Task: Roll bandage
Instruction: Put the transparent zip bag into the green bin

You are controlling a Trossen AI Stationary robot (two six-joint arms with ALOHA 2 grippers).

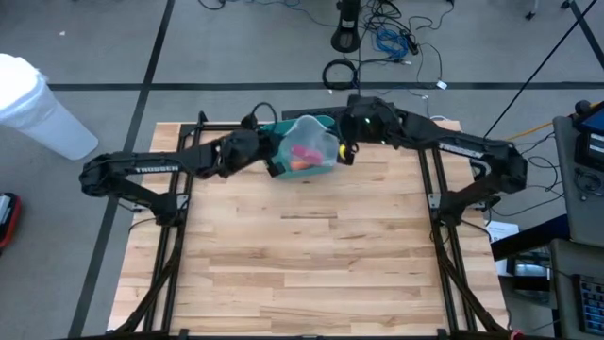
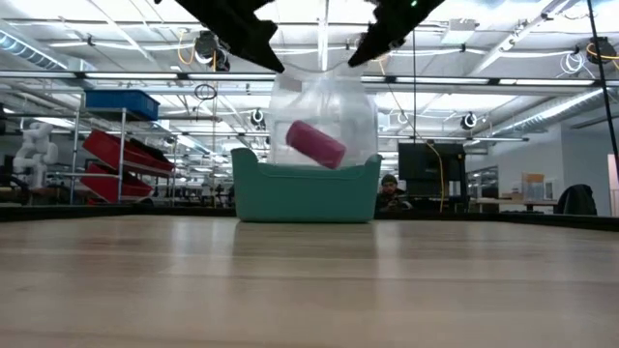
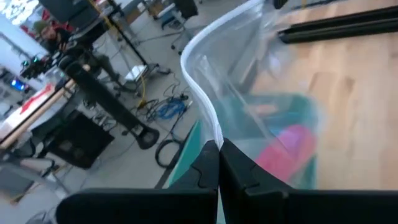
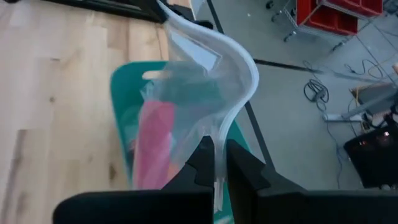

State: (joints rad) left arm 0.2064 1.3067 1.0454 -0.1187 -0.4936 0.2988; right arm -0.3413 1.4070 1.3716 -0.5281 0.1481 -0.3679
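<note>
Both sets of jaws are pressed together on the rim of a clear plastic bag (image 1: 310, 144): the left gripper (image 3: 219, 149) pinches one side of the mouth, the right gripper (image 4: 216, 149) the opposite side. Holding it by two points keeps the bag hanging upright between the arms, probably so that its mouth can be handled without the contents spilling.

The pink bandage roll (image 2: 315, 144) lies inside the bag, tilted, well below both pinch points and between them; neither gripper touches it. Whether it is fully rolled cannot be told.

The bag hangs over a teal bin (image 2: 305, 188) at the far edge of the wooden table (image 1: 311, 274), its bottom dipping behind the bin's wall. A person sits in the room beyond.
</note>
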